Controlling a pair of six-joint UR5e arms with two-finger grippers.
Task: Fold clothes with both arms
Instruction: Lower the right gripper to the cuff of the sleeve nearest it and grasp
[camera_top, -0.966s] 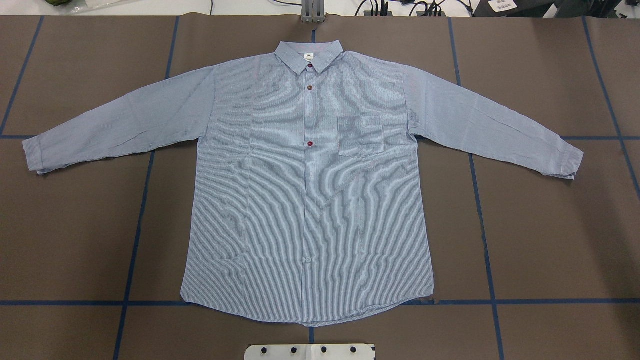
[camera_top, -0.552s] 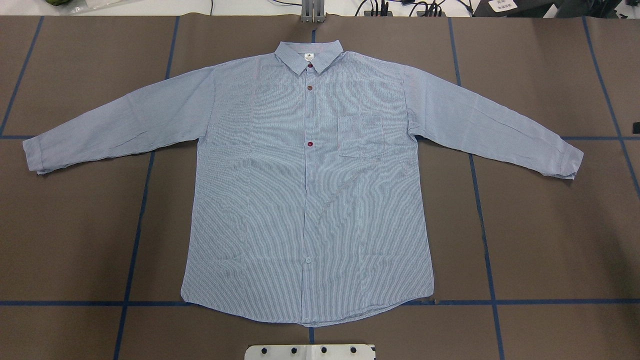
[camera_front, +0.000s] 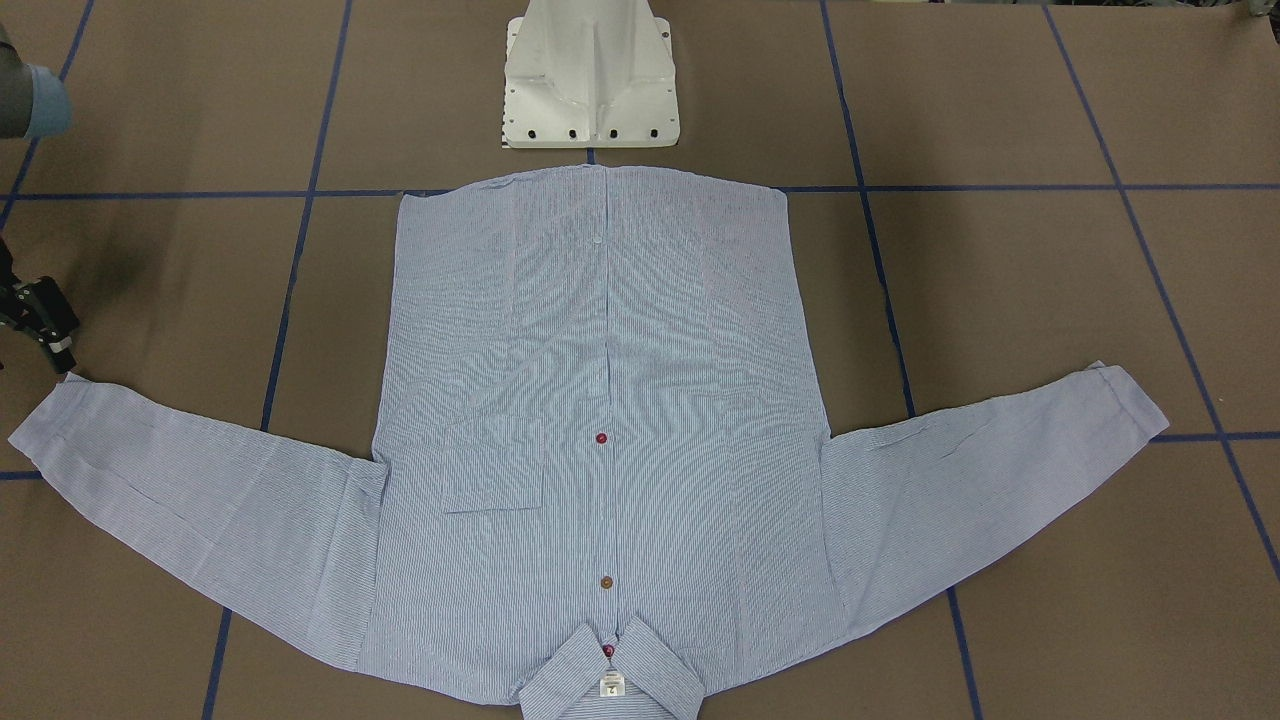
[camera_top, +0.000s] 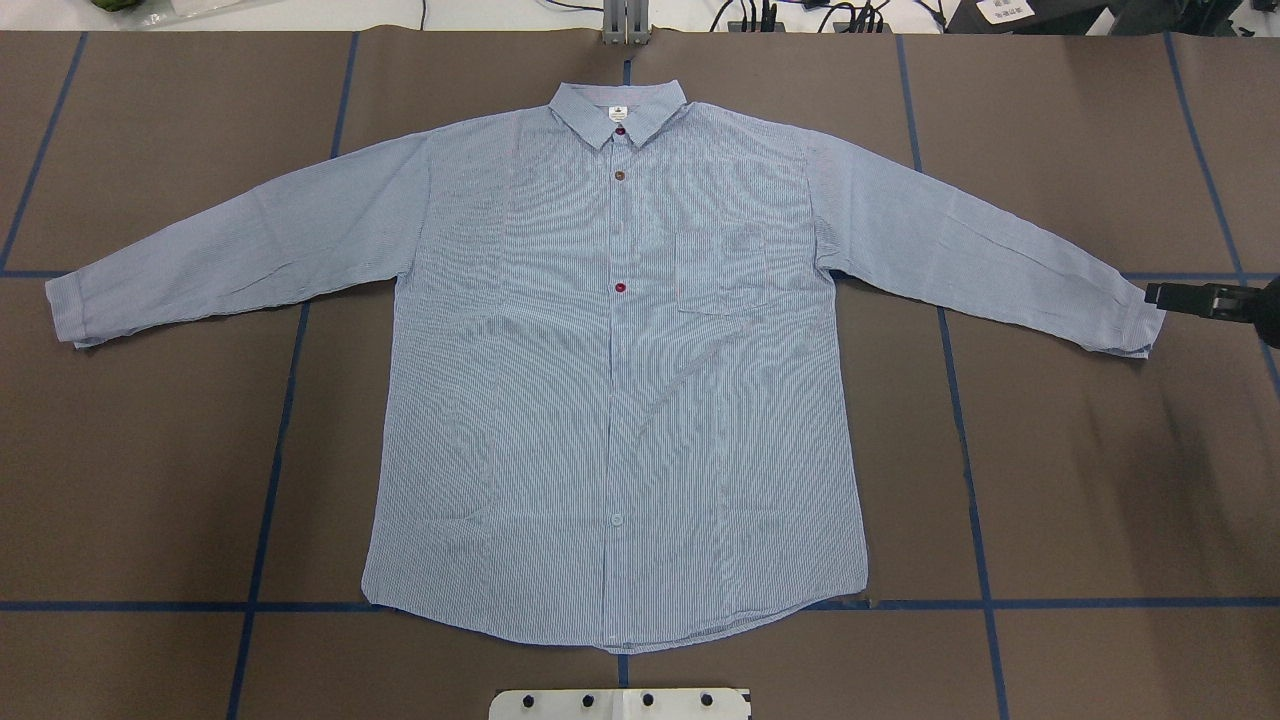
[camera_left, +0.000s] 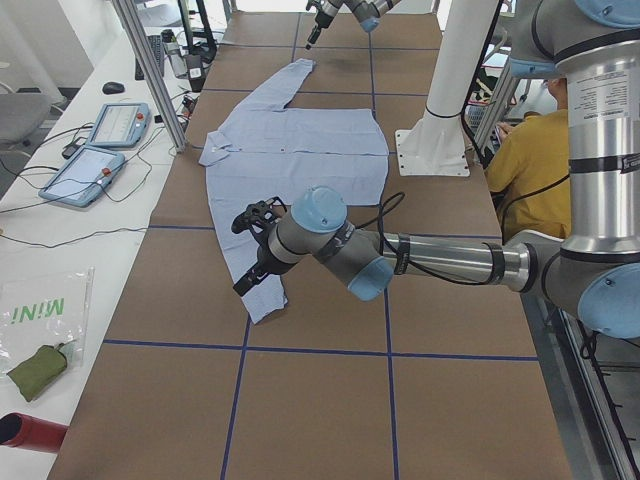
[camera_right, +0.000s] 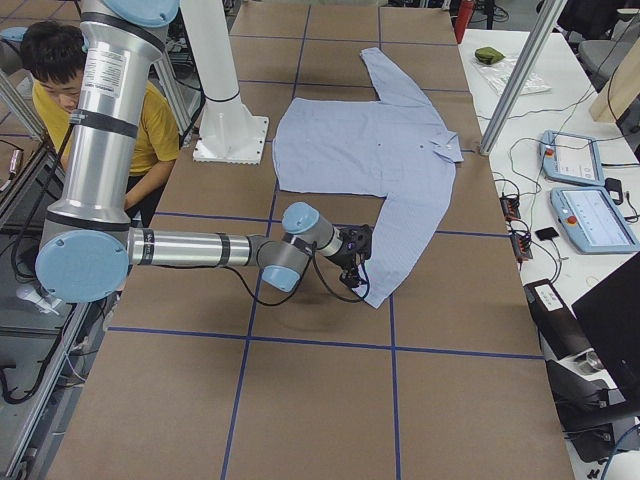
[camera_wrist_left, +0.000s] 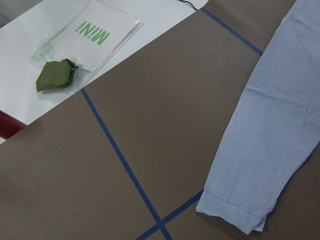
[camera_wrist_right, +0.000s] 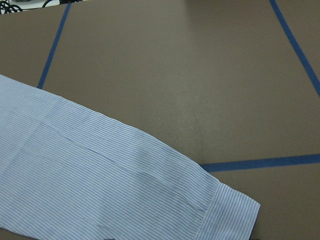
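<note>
The light blue striped shirt lies flat and face up on the brown table, sleeves spread, collar at the far side from the base. My right gripper hangs just beyond the right sleeve's cuff, without touching it; its jaws stand open. The front view shows it at the left edge. The right wrist view shows that cuff and no fingers. My left gripper hovers by the left cuff; only the side view shows it, so I cannot tell its state.
The white pedestal base stands at the shirt's hem. A person in a yellow top sits behind the robot. Teach pendants and cables lie on the white side bench. A green pouch rests beyond the table's left end.
My right gripper has come in from the overhead view's right edge and moved left, up to the right cuff. The shirt has not moved.
</note>
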